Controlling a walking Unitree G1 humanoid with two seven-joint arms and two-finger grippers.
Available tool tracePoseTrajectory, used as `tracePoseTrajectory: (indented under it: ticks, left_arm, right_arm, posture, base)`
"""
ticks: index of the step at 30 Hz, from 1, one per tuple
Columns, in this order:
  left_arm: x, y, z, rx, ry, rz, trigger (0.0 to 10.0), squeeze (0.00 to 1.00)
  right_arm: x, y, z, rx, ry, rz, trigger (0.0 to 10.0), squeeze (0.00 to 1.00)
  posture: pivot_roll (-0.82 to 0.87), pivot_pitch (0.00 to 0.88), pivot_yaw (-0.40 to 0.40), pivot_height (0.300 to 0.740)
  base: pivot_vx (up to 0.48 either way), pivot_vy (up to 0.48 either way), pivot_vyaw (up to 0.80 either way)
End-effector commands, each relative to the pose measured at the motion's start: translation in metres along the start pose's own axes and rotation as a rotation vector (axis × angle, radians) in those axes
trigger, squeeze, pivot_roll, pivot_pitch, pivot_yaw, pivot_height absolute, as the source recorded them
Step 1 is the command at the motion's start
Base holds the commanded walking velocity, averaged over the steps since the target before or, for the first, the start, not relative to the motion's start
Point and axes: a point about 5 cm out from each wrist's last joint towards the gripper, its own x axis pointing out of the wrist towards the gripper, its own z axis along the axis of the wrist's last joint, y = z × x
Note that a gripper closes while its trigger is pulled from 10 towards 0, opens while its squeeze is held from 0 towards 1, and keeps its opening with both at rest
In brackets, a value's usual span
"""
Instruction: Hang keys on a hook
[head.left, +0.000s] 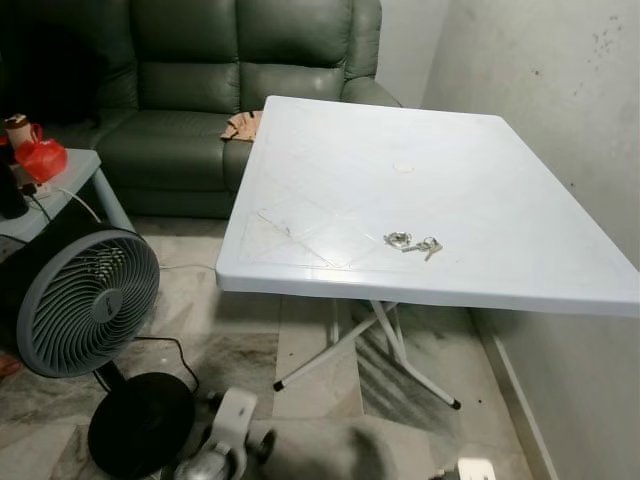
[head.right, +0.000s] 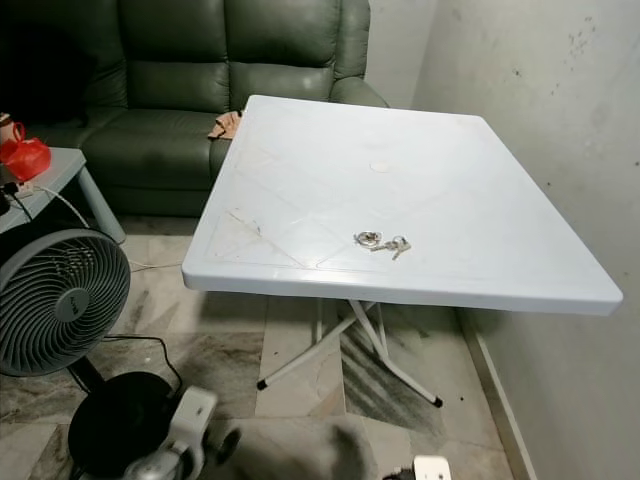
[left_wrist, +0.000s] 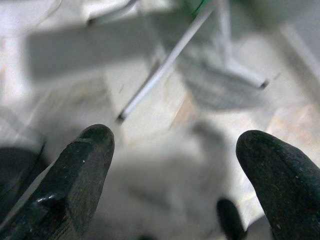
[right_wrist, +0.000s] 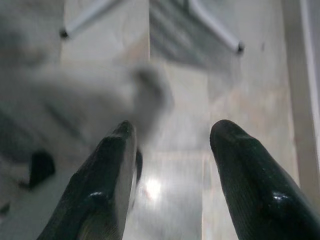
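Over on the left, a grey fan (head.left: 85, 300) stands on the tiled floor (head.left: 310, 370), next to a small side table (head.left: 70, 185) with a red bag (head.left: 40, 158) on it. Behind them sits a dark green sofa (head.left: 200, 90). Moving right, the white folding table (head.left: 350, 150) takes centre stage, and there are the keys (head.left: 412, 242), lying flat near its front edge (nothing touching them). The left gripper (left_wrist: 172, 165) hangs low over the floor, fingers spread wide, holding nothing. The right gripper (right_wrist: 172, 155) hangs low too, fingers parted and empty, pointing at tiles and table legs (right_wrist: 212, 25). A pale wall (head.left: 560, 120) runs along the table's right side.
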Motion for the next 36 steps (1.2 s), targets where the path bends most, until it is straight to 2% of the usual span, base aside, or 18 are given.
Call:
tracePoseTrajectory:
  ticks: [1, 2, 3, 4, 5, 8, 9, 14, 18, 23, 25, 29, 31, 35, 36]
  left_arm:
    - [0.006, -0.001, 0.028, 0.043, -0.129, -0.032, 10.0, 0.00]
    - [0.008, -0.001, 0.038, 0.049, -0.174, -0.041, 10.0, 0.00]
    - [0.008, -0.001, 0.038, 0.049, -0.174, -0.041, 10.0, 0.00]
    - [0.010, -0.002, 0.055, 0.051, -0.249, -0.051, 10.0, 0.00]
    - [0.011, -0.003, 0.063, 0.051, -0.287, -0.055, 10.0, 0.00]
    - [0.012, -0.004, 0.085, 0.049, -0.390, -0.063, 10.0, 0.00]
    - [0.012, -0.005, 0.098, 0.045, -0.453, -0.070, 10.0, 0.00]
    - [0.011, -0.007, 0.108, 0.054, -0.506, -0.080, 10.0, 0.00]
    - [0.005, -0.017, 0.130, 0.101, -0.640, -0.120, 10.0, 0.00]
    - [-0.002, -0.023, 0.137, 0.151, -0.713, -0.157, 10.0, 0.00]
    - [-0.007, -0.021, 0.148, 0.110, -0.775, -0.148, 10.0, 0.00]
    - [-0.012, -0.015, 0.162, 0.061, -0.831, -0.110, 10.0, 0.00]
    - [-0.015, -0.011, 0.169, 0.020, -0.855, -0.084, 10.0, 0.00]
    - [-0.016, -0.005, 0.176, -0.011, -0.868, -0.051, 10.0, 0.00]
    - [-0.016, 0.003, 0.181, -0.061, -0.866, -0.014, 10.0, 0.00]
  right_arm:
    - [0.007, -0.002, 0.032, -0.013, -0.149, 0.019, 10.0, 0.00]
    - [0.008, -0.001, 0.040, -0.019, -0.187, 0.030, 10.0, 0.00]
    - [0.008, -0.001, 0.040, -0.019, -0.187, 0.030, 10.0, 0.00]
    - [0.010, 0.001, 0.054, -0.025, -0.254, 0.050, 10.0, 0.39]
    - [0.011, 0.002, 0.061, -0.026, -0.294, 0.057, 10.0, 1.00]
    - [0.011, 0.005, 0.082, -0.020, -0.397, 0.077, 10.0, 1.00]
    - [0.010, 0.007, 0.093, -0.038, -0.464, 0.087, 10.0, 1.00]
    - [0.008, 0.009, 0.102, -0.046, -0.523, 0.096, 10.0, 1.00]
    - [-0.005, 0.014, 0.128, -0.076, -0.706, 0.140, 10.0, 1.00]
    - [-0.017, 0.015, 0.141, -0.086, -0.813, 0.145, 10.0, 1.00]
    - [-0.027, 0.018, 0.156, -0.069, -0.895, 0.143, 10.0, 1.00]
    - [-0.035, 0.023, 0.175, -0.033, -0.964, 0.144, 10.0, 1.00]
    - [-0.037, 0.024, 0.186, -0.012, -0.989, 0.134, 10.0, 1.00]
    - [-0.038, 0.025, 0.196, 0.013, -1.007, 0.127, 10.0, 1.00]
    - [-0.039, 0.026, 0.206, 0.039, -1.014, 0.112, 10.0, 1.00]
  posture:
    - [-0.04, 0.000, -0.063, 0.711]
    - [-0.04, 0.000, -0.061, 0.711]
    - [-0.04, 0.000, -0.061, 0.711]
    - [-0.04, 0.000, -0.061, 0.711]
    - [-0.04, 0.000, -0.061, 0.711]
    - [-0.04, 0.000, -0.061, 0.711]
    - [-0.04, 0.000, -0.061, 0.711]
    - [-0.04, 0.000, -0.062, 0.711]
    - [-0.04, 0.005, -0.059, 0.711]
    - [-0.05, 0.013, -0.056, 0.711]
    - [-0.05, 0.018, -0.055, 0.711]
    - [-0.05, 0.021, -0.056, 0.711]
    - [-0.04, 0.027, -0.059, 0.711]
    - [-0.04, 0.027, -0.059, 0.711]
    - [-0.03, 0.031, -0.064, 0.711]
  base:
    - [0.000, 0.000, 0.00]
    - [0.000, 0.000, 0.00]
    - [0.000, 0.000, 0.00]
    - [0.000, 0.000, 0.00]
    - [0.000, 0.000, 0.00]
    - [0.000, 0.000, 0.00]
    - [0.000, 0.000, 0.00]
    - [0.000, 0.000, 0.00]
    - [0.000, 0.000, 0.00]
    - [0.000, 0.000, 0.00]
    - [0.000, 0.000, 0.00]
    - [0.000, 0.000, 0.00]
    - [0.000, 0.000, 0.00]
    - [0.000, 0.000, 0.00]
    - [0.000, 0.000, 0.00]
